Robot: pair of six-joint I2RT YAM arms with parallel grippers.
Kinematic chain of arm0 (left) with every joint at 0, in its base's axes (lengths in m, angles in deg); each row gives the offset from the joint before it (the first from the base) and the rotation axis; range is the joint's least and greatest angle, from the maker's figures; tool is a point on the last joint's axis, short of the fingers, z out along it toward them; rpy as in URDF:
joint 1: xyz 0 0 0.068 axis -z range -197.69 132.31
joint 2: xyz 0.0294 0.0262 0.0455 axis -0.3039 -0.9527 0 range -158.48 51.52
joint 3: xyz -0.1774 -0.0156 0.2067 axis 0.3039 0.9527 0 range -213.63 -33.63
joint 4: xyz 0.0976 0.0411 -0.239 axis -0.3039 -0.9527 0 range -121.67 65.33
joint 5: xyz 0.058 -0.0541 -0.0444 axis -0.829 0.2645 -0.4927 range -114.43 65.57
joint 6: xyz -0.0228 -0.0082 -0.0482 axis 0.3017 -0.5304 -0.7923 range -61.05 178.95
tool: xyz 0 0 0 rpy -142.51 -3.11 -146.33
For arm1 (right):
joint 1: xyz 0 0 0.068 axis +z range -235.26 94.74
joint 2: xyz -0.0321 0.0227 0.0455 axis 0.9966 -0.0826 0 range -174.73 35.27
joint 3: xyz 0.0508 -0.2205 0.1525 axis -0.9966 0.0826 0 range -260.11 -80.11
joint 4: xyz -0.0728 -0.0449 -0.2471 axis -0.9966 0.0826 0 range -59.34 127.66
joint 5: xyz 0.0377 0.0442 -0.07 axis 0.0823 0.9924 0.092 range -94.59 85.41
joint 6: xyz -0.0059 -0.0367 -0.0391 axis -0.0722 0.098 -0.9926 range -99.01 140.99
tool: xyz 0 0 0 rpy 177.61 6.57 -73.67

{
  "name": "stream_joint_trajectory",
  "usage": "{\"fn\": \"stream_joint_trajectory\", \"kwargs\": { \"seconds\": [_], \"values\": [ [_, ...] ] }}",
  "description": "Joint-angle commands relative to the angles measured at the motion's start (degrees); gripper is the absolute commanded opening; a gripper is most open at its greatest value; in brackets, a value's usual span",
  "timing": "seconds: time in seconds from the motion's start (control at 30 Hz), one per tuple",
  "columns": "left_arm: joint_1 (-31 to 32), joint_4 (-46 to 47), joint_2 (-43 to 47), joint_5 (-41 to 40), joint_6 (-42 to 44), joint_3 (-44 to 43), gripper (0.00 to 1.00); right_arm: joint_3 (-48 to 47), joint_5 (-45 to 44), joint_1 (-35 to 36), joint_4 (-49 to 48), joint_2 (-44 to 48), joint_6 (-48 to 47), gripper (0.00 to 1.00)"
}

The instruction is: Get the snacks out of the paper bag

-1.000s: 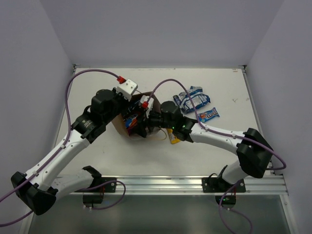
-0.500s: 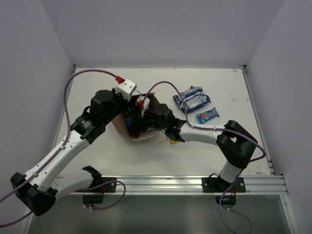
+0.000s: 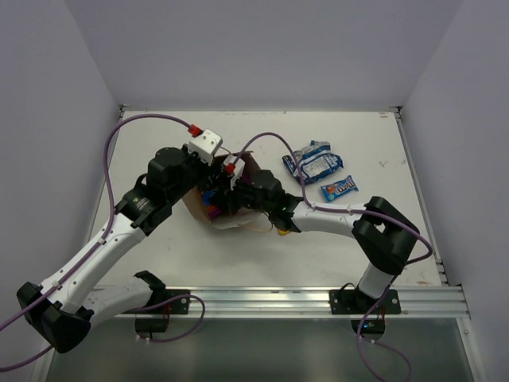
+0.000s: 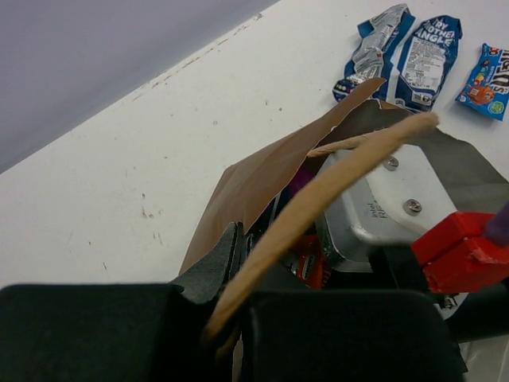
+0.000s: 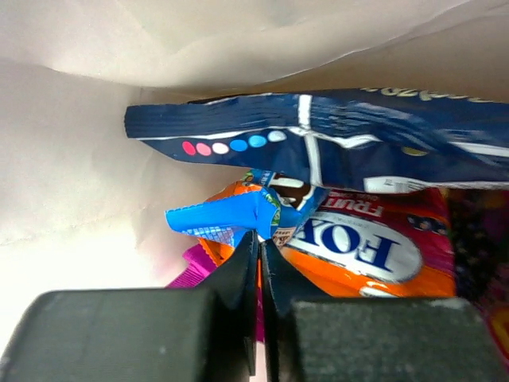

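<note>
The brown paper bag (image 3: 194, 208) stands upright mid-table, mouth up. My left gripper (image 4: 241, 267) is shut on its pale twisted handle (image 4: 350, 163) and holds the mouth up. My right gripper (image 3: 224, 197) reaches inside the bag. In the right wrist view its jaws (image 5: 259, 239) are shut on the edge of a blue wrapper, beside the orange-red packet (image 5: 374, 255). A dark blue bag (image 5: 318, 143) lies above them and a magenta pouch (image 5: 189, 274) below. Outside lie two blue-white packets (image 3: 314, 163), a blue bar (image 3: 339, 189) and a yellow bar (image 3: 281, 230).
The right forearm (image 3: 334, 219) stretches across the table from the right, over the yellow bar. The right wrist camera housing (image 4: 374, 203) fills the bag's mouth in the left wrist view. White walls enclose the table on three sides; a metal rail (image 3: 302, 301) runs along the near edge.
My right arm pushed further left into the bag, and its jaws went from open to shut on the blue wrapper's edge. The left gripper kept its hold on the handle.
</note>
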Motion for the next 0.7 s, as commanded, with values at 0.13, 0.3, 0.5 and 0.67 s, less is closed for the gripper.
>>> {"fn": "stream_joint_trajectory", "kwargs": {
  "seconds": [0.13,0.3,0.5,0.67],
  "values": [
    [0.3,0.6,0.9,-1.0,-0.4,0.8,0.0,2.0,-4.9,0.0,-0.1,9.9,-4.0,0.0],
    [0.2,0.6,1.1,-2.8,-0.1,1.1,0.0,3.2,-6.0,0.0,4.9,16.9,-6.1,0.0],
    [0.2,1.4,1.1,-3.6,0.1,1.0,0.0,4.8,-10.2,-0.3,17.3,32.1,-9.4,0.0],
    [0.2,1.7,0.9,-4.1,0.4,0.9,0.0,5.2,-21.7,-1.4,29.7,46.5,-8.2,0.0]
  ]
}}
